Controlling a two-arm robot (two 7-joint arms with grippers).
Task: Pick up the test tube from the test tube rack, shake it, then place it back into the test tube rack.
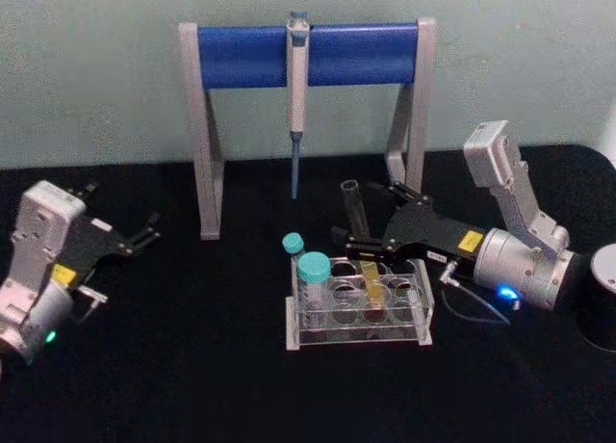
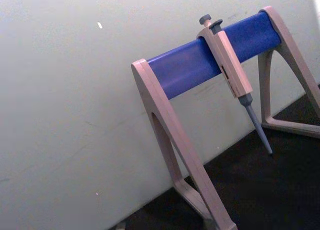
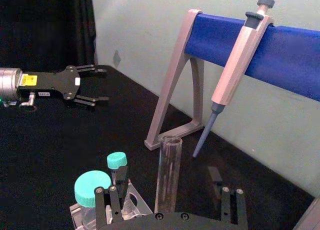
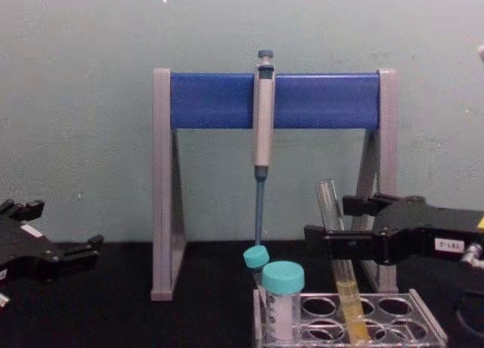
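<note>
The test tube (image 1: 354,208) is a long clear glass tube with yellow liquid in its lower part (image 4: 350,296). It stands slightly tilted in a hole of the clear plastic test tube rack (image 1: 416,320) at the table's middle. My right gripper (image 1: 370,217) reaches in from the right and is open. Its two black fingers stand on either side of the tube's upper half, well apart from the glass (image 3: 169,165). My left gripper (image 1: 144,229) rests open at the far left above the black table, holding nothing.
Two teal-capped tubes (image 1: 313,268) stand in the rack's left end. Behind the rack stands a grey-and-blue stand (image 1: 250,56) with a pipette (image 1: 296,96) hanging from it, its tip behind the smaller teal-capped tube. A dark round object (image 1: 604,299) sits at the right edge.
</note>
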